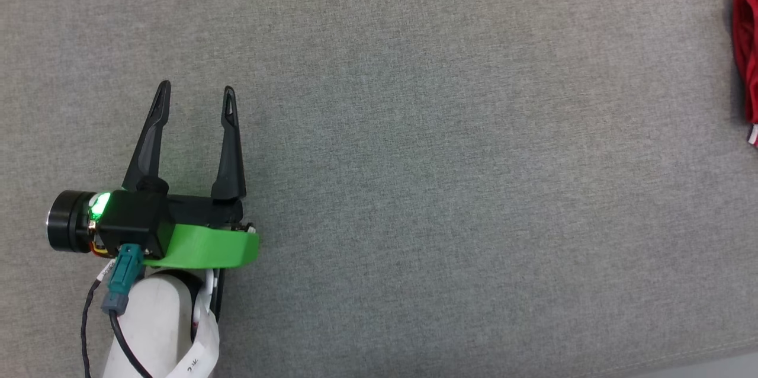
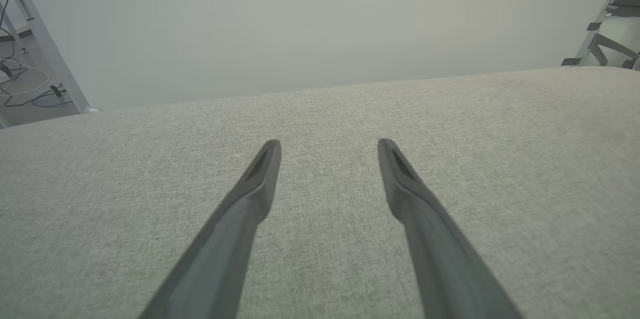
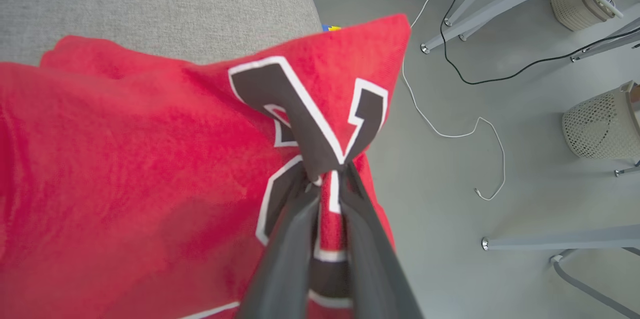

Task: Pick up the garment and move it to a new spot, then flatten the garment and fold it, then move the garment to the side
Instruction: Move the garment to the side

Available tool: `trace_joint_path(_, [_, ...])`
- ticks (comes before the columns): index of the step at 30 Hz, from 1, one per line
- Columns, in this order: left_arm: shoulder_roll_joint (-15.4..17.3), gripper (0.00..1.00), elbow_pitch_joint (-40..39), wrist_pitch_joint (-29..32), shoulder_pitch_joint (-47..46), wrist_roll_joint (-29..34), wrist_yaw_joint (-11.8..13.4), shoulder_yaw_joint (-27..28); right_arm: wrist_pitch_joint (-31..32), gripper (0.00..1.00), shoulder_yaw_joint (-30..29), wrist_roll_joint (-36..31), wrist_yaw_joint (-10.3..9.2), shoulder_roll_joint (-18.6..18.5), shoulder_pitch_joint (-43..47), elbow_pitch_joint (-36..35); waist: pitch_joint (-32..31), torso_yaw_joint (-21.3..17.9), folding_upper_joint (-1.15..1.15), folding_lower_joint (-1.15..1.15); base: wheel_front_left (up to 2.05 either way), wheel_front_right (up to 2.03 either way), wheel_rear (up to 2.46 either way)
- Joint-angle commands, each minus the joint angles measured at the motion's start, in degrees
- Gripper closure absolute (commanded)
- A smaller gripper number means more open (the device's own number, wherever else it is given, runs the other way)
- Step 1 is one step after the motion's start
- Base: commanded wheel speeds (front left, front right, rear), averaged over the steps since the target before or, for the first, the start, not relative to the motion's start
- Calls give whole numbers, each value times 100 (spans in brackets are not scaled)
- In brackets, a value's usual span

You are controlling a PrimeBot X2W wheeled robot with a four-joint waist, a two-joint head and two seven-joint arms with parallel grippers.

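The garment is a red jersey with black numerals outlined in white. In the right wrist view my right gripper is shut on a fold of it at the numerals, and the cloth hangs bunched over the grey surface's corner. In the head view a red strip of the garment with striped trim shows at the far right edge. My left gripper stands open over bare grey fabric at the lower left, far from the garment. The left wrist view shows my left gripper with nothing between its fingers.
The grey fabric surface spreads wide between my left gripper and the garment. Beyond its corner lie the floor, white and black cables, metal table legs and a mesh basket.
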Motion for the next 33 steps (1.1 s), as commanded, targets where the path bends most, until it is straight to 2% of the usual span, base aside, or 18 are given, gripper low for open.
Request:
trace_joint_path(1, [35,0,33,-33,-42,29,40,-1,-54,50,-4,40,-5,48,-122,121,-111,4,0,-1,0,0,0])
trace_joint_path(2, [36,0,49,-33,-27,19,43,5,-64,0,17,39,-5,70,-138,177,-151,4,0,-1,0,0,0])
trace_joint_path(8, [21,0,166,-33,134,-50,72,58,-570,0,119,-13,-5,105,-204,355,-613,52,0,-1,0,0,0])
trace_joint_path(16, [-79,0,302,-33,519,-197,104,115,-2192,0,-8,-4,-5,257,-155,92,-1256,186,0,-1,0,0,0])
trace_joint_path(20, [-128,0,383,-33,687,-254,109,140,-2583,0,-121,-317,-5,482,-93,-178,-1525,299,0,-1,0,0,0])
trace_joint_path(22, [-152,0,416,-33,755,-286,115,161,-2631,0,-268,-494,-5,668,-3,-403,-1643,354,0,-1,0,0,0])
trace_joint_path(26, [-197,0,488,-33,863,-335,114,184,-2643,0,-935,-1032,-5,1170,383,-1229,-1846,495,0,-1,0,0,0])
trace_joint_path(29, [-229,0,553,-33,938,-379,113,211,-2644,0,-1456,-1567,-5,1707,905,-1942,-2005,619,0,-1,0,0,0])
trace_joint_path(33, [-255,0,676,-33,993,-414,63,231,-2645,0,-1850,-2299,-5,2417,1686,-2789,-2173,804,0,-1,0,0,0])
